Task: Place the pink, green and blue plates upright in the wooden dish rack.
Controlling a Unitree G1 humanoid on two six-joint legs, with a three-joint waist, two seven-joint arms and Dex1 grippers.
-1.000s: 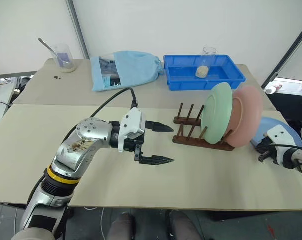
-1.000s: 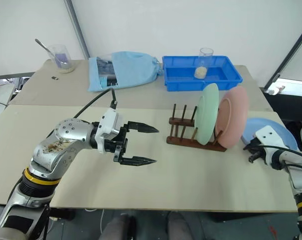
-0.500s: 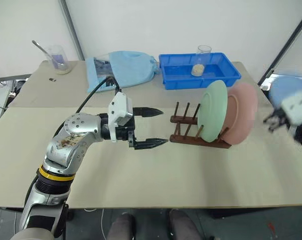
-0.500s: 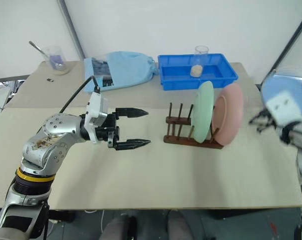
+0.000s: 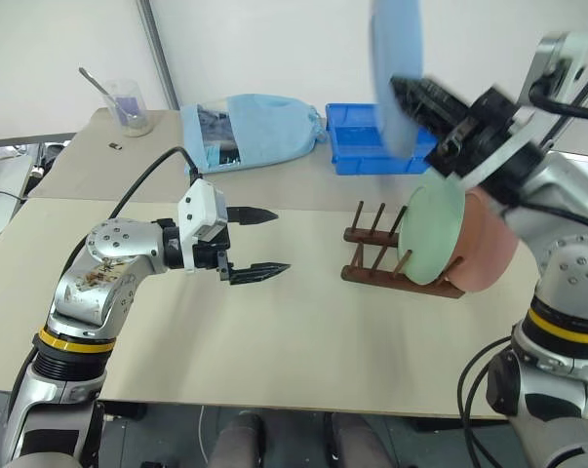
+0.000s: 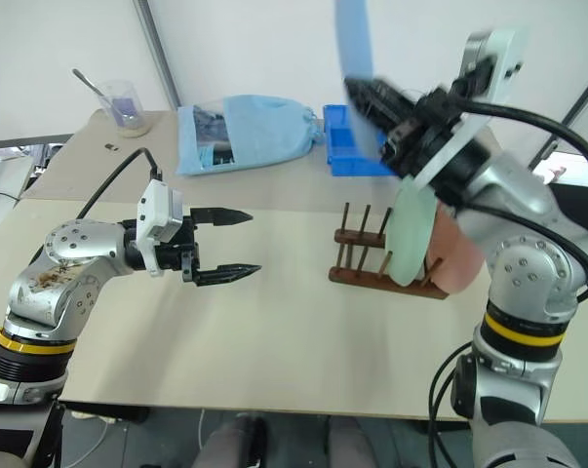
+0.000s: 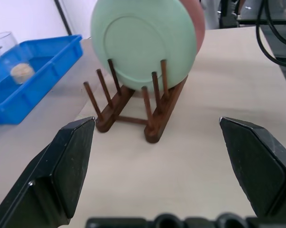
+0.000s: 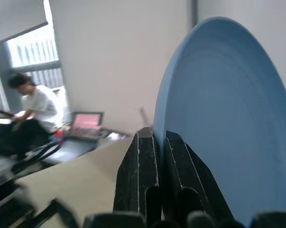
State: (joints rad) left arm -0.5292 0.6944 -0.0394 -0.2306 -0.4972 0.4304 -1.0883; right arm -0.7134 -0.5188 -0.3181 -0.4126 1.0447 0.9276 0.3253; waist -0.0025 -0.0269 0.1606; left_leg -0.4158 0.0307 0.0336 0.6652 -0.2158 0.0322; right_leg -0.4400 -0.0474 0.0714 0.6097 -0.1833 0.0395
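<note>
Above the beige table [image 5: 274,351], the blue plate [image 5: 398,68] is pinched by its rim in the right gripper [image 5: 415,93], over the wooden rack [image 5: 391,258] where the green plate [image 5: 432,234] and pink plate [image 5: 489,249] stand upright. Rigid, light and smooth, it is judged prone to swivel in so narrow an edge hold. The left gripper [image 5: 259,241] is held wide open and empty beside the rack.

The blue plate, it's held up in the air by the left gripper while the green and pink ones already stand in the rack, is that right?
Not quite. The blue plate is pinched at its rim by the right gripper, as the left eye view shows. The left gripper hangs open with nothing in it. The green plate and pink plate do stand in the wooden dish rack.
</note>
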